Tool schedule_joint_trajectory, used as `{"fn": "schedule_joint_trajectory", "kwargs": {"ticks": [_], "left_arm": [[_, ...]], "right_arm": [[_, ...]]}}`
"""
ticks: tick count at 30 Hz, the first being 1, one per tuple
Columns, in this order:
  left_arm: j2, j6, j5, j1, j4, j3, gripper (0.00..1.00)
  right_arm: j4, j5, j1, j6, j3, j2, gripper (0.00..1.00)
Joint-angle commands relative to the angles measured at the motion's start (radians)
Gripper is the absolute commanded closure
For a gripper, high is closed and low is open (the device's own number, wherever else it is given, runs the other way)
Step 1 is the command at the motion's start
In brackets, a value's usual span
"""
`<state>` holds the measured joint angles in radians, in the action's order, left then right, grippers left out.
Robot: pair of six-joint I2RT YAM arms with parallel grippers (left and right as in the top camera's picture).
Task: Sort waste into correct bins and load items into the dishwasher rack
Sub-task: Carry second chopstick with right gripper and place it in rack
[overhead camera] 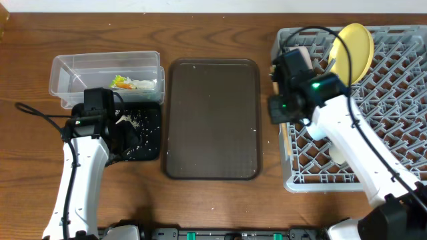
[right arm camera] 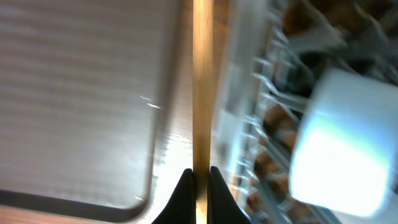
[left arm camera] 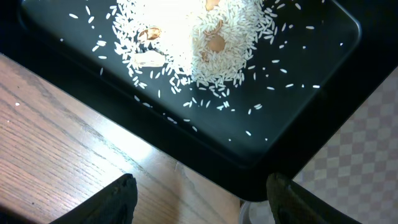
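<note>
- While the right gripper (right arm camera: 200, 177) pinched one wooden chopstick (right arm camera: 202, 81) tight, the stick lay crosswise in its tips.
- It ran along the left edge of the dishwasher rack (right arm camera: 273, 93), and the rack lay just to its right, so this arm was the near one.
- The left gripper (left arm camera: 204, 199) hung spread wide and empty over the black tray (left arm camera: 311, 106) of rice (left arm camera: 217, 56), far from the rack.

In the upper right of the overhead view, a yellow plate (overhead camera: 357, 50) sits against the grey lattice rack (overhead camera: 400, 113). The central serving tray (overhead camera: 212, 120) is dark brown and the table (overhead camera: 220, 207) is warm brown wood grain. White grains (left arm camera: 205, 56) speckle the black tray (left arm camera: 298, 106). The wrapper (overhead camera: 122, 82) in the clear tub (overhead camera: 67, 73) is green, yellow and orange. The chopstick (right arm camera: 201, 81) is pale tan.
</note>
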<state>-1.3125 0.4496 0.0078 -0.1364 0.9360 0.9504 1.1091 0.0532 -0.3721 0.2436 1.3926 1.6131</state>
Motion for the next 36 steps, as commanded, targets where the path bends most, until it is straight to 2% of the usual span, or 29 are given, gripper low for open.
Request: {"fn": "schedule_joint_trajectory", "kwargs": {"ticks": [1, 6, 13, 18, 22, 26, 36], "left_arm": [[0.011, 0.013, -0.016, -0.004, 0.003, 0.011, 0.30], [0.011, 0.013, -0.016, -0.004, 0.003, 0.011, 0.30], [0.011, 0.013, -0.016, -0.004, 0.003, 0.011, 0.30], [0.011, 0.013, -0.016, -0.004, 0.003, 0.011, 0.30], [0.011, 0.013, -0.016, -0.004, 0.003, 0.011, 0.30], [0.011, 0.013, -0.016, -0.004, 0.003, 0.011, 0.30], [0.011, 0.013, -0.016, -0.004, 0.003, 0.011, 0.30]], "right_arm": [[0.023, 0.036, 0.060, -0.043, -0.011, 0.009, 0.99], [0.005, 0.037, 0.095, -0.043, -0.070, 0.010, 0.99], [-0.132, 0.020, 0.096, -0.043, -0.197, 0.010, 0.99], [-0.184, 0.020, 0.096, -0.042, -0.225, 0.010, 0.99], [-0.196, 0.018, 0.096, -0.042, -0.225, 0.010, 0.83], [-0.201, 0.017, 0.096, -0.042, -0.222, 0.009, 0.74], [-0.202, 0.017, 0.096, -0.039, -0.156, -0.038, 0.70]]}}
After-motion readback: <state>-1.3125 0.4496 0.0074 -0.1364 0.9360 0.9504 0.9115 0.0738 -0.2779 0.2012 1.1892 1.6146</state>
